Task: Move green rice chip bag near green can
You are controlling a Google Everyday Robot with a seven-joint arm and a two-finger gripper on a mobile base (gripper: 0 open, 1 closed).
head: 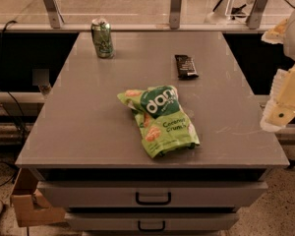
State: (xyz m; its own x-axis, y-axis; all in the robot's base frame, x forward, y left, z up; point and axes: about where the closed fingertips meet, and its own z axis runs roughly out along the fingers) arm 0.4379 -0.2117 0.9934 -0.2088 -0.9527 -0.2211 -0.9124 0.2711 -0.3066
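The green rice chip bag (pixel 161 119) lies flat and crumpled on the grey table (pixel 88 122), near the middle and toward the front. The green can (pixel 103 38) stands upright at the table's far left corner, well apart from the bag. My gripper (pixel 280 113) hangs at the right edge of the view, beyond the table's right side and off the tabletop. It is far from the bag and holds nothing that I can see.
A small dark bar wrapper (pixel 186 66) lies on the table at the far right of centre. Two drawers with handles (pixel 153 198) sit under the tabletop. A cardboard box (pixel 29 205) stands on the floor at the left. A railing (pixel 176 6) runs behind the table.
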